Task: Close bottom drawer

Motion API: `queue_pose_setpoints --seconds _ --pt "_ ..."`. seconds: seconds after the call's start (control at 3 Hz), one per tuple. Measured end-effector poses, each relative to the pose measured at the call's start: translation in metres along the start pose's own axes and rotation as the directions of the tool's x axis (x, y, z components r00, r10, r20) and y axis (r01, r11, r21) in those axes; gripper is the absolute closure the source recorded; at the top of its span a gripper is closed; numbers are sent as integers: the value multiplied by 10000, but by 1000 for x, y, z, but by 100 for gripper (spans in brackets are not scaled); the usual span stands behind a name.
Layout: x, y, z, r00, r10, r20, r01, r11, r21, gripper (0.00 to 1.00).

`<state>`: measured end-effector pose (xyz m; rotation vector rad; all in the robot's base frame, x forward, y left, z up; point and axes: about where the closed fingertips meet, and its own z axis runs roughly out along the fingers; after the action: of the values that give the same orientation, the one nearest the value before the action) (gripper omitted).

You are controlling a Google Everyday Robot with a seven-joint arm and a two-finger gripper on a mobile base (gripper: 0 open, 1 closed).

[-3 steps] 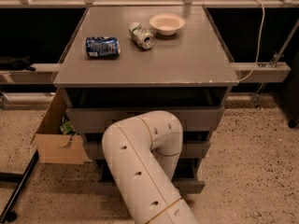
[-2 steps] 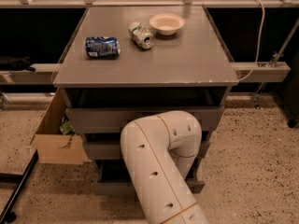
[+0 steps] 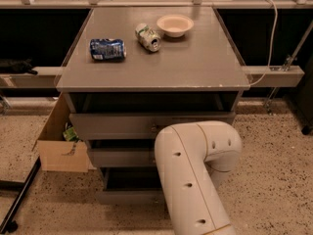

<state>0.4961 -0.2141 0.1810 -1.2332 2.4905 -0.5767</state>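
We are looking past our own arm, which is filling the near foreground and hiding the gripper somewhere behind its elbow, low in front of the cabinet; we cannot tell whether it is released or clenched. The bottom drawer is sitting just left of the arm, its front standing out from the cabinet, so it is not yet closed. We are judging that a flat, square push on that lowest panel is best, keeping below the middle drawer and away from the cardboard box.
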Motion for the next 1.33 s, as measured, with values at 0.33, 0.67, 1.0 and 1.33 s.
queue_pose_setpoints --seconds 0.33,0.67,1.0,1.33 --pt "0 0 0 10000 0 0 0 10000 0 100" --pt "-9 -1 3 9978 507 435 -480 9970 -614 100" --pt "-26 -2 7 9759 1542 1541 -1257 9755 -1803 100" --pt "-19 5 -1 9522 1848 2432 -1178 9568 -2659 100"
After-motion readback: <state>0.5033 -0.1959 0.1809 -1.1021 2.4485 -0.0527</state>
